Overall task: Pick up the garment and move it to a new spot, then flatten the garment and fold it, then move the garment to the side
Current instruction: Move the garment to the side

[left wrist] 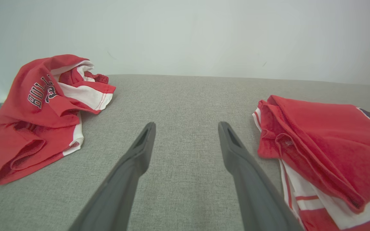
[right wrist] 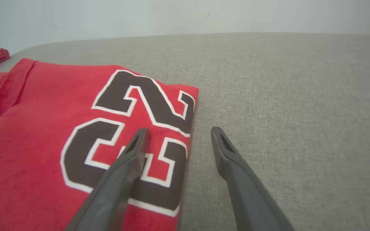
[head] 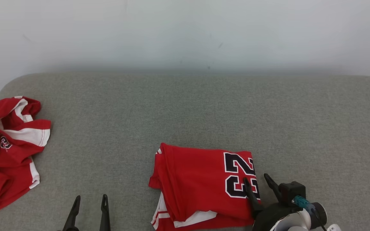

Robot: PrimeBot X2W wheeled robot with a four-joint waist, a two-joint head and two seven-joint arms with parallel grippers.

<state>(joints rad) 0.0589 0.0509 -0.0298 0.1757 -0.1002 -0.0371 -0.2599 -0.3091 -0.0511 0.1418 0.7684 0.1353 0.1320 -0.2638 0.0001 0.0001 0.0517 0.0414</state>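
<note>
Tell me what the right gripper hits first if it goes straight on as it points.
Probably the folded shirt: the open right gripper straddles its right edge, one finger over the number, the other over bare cushion. Beyond, the cushion looks free to the wall; height above the fabric is unclear.

A grey fabric cushion (head: 185, 112) with rounded far corners is set against a plain, faintly scuffed white wall (head: 185, 32), and a crumpled red and white piece of clothing (head: 8, 154), printed with dark lettering, is heaped at its left edge.
</note>
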